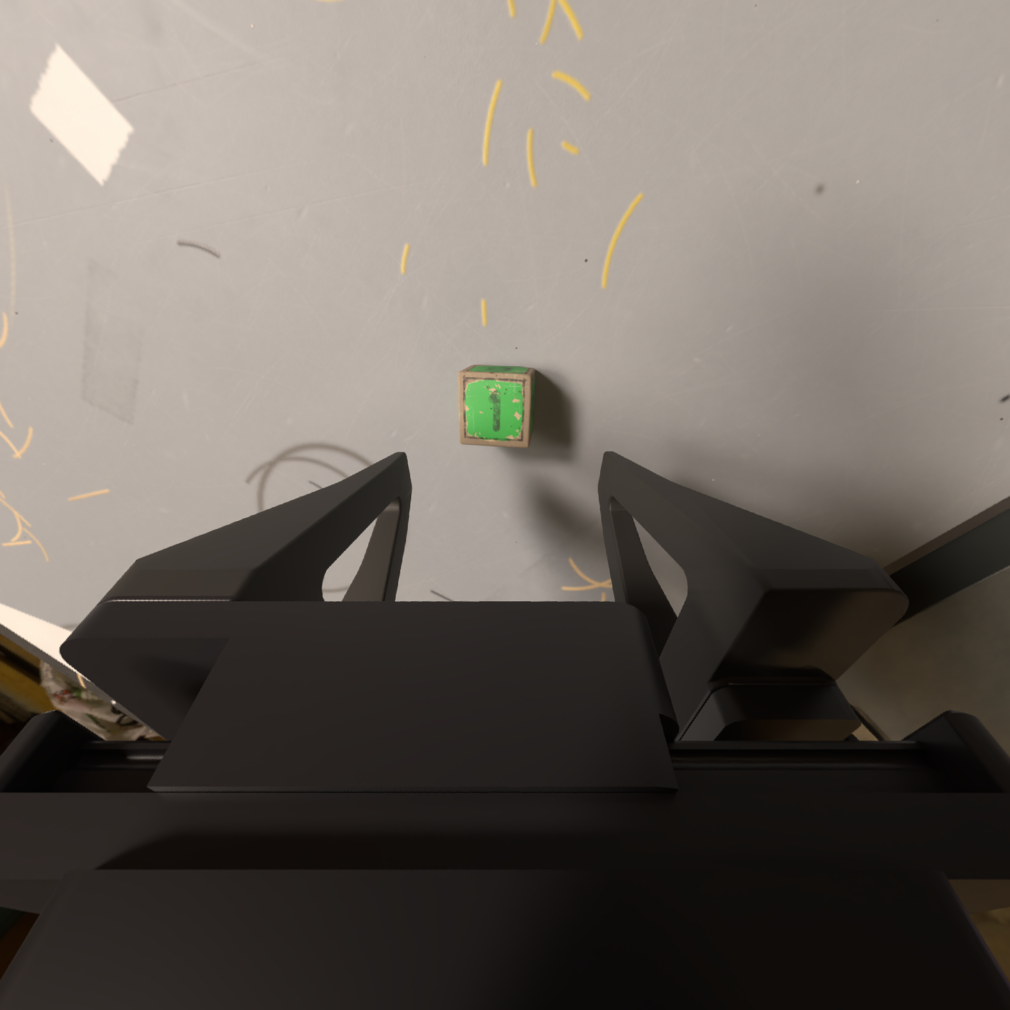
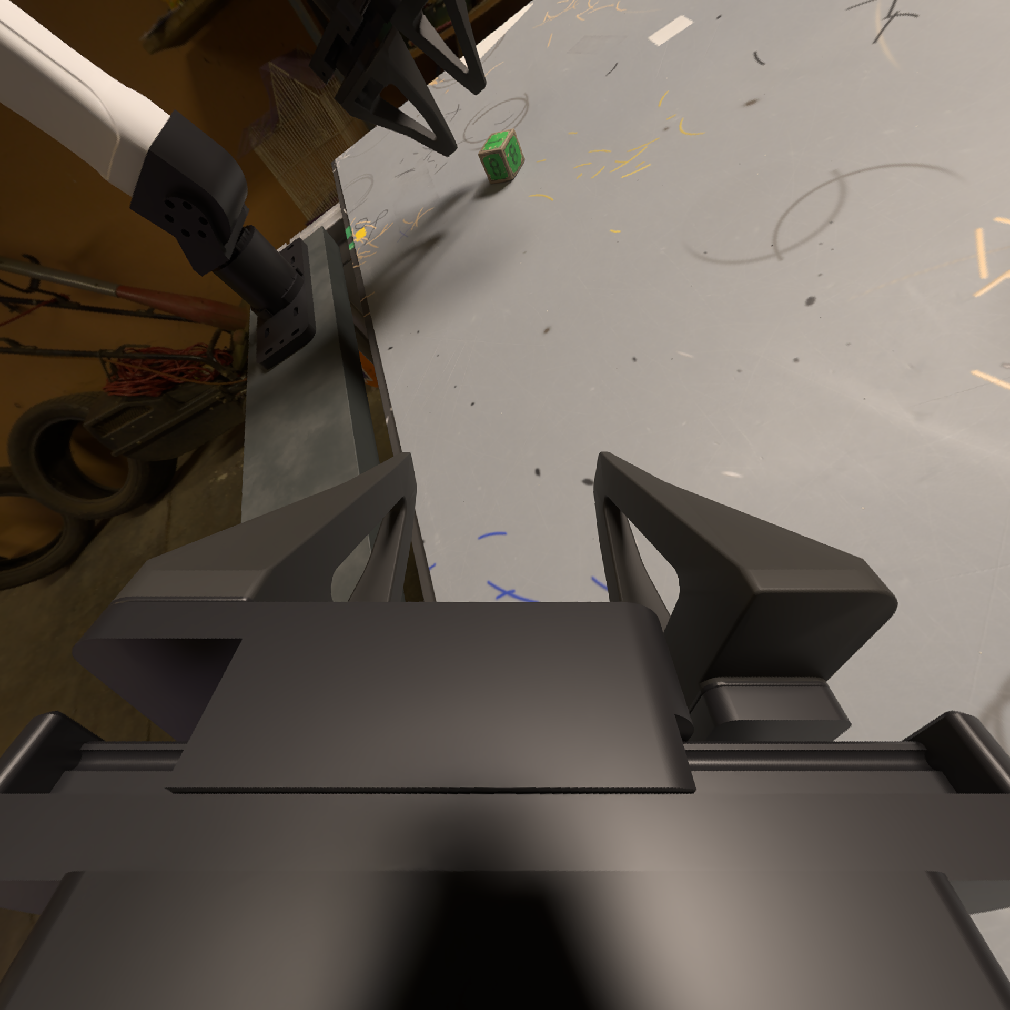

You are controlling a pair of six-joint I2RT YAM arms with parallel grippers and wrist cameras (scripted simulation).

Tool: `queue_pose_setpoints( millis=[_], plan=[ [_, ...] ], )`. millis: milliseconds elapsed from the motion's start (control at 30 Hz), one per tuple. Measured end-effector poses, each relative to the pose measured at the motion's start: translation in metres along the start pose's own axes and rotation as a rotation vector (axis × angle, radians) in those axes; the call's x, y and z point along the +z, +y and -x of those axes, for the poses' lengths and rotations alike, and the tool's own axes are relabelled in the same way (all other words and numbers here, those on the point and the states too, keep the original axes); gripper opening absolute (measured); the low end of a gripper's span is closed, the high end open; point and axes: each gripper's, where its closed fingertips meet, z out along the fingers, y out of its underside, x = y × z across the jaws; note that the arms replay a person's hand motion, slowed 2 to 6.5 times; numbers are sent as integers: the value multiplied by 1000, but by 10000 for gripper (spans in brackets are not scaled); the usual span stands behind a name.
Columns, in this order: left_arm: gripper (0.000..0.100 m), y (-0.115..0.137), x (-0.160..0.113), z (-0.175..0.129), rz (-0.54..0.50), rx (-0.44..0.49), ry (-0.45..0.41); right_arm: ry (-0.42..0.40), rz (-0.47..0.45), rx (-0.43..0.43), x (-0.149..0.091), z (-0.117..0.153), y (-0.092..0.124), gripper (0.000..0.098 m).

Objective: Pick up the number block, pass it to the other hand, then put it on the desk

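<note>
Black and matte, the left tool (image 1: 504, 459) hangs above the table (image 1: 765, 328) with its two fingers spread apart and nothing between them. Just ahead of its tips, and nearly centred on the gap, sits the number block (image 1: 496, 407): a single worn wooden cube with green painted faces, resting flat on the grey surface, apart from both fingers. Yellow scribbles and a pale strip of tape (image 1: 81, 113) lie farther out on the table beyond the cube, and a grey ring mark lies beside the left finger's tip.

The right tool (image 2: 503, 462) is likewise spread wide and empty, poised over the near part of the table, well apart from the cube, which shows far ahead of it beside the left tool's tips.

By my reading, the pick-up is the step in hand and no grasp has been made. The next move calls for the left tool to advance and descend until the cube sits between its fingers, square to two opposite faces, then close; a skewed approach might nudge the light cube aside.

Count: one block, two tools, one table.
</note>
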Motion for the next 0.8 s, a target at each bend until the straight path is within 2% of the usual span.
queue_pose_setpoints(
  millis=[200, 367, 767, 800],
  plan=[
    [564, -2, 9, 1, 16, -8, 41, 4, 2, -2, -1, -2, 2, 556],
    [503, -3, 15, 0, 32, -8, 66, 4, 6, -2, -1, -3, 4, 578],
    [251, -3, 30, 2, 91, -4, 85, -4, 22, 8, 0, -4, 8, 706],
    [257, -3, 30, 3, 92, -4, 84, -4, 24, 8, 0, -4, 8, 717]
  ],
)
